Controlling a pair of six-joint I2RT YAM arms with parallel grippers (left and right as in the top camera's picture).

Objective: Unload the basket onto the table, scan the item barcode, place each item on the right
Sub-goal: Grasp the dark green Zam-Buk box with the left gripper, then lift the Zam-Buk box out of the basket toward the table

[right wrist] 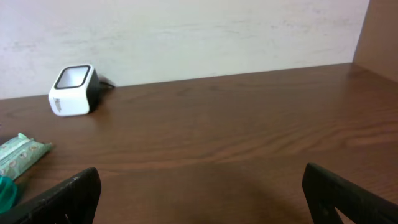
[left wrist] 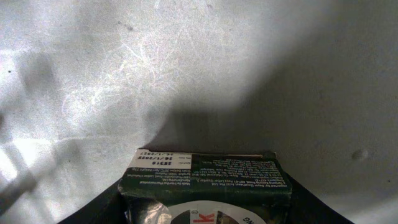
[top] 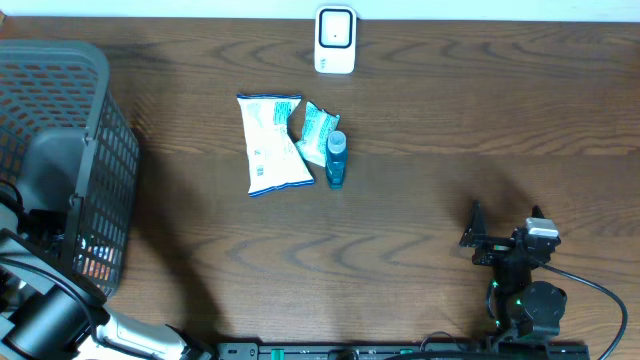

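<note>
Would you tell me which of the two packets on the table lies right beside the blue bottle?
The smaller teal packet; the larger white packet lies beyond it from the bottle.

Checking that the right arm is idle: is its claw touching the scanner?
Apart. The overhead view shows the right claw at lower right and the white scanner at top centre, with a wide gap between them.

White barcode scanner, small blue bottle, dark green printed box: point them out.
white barcode scanner (top: 335, 40), overhead view, on its top face
small blue bottle (top: 335, 166), overhead view, on its body
dark green printed box (left wrist: 205, 173), left wrist view, on its printed face
</note>
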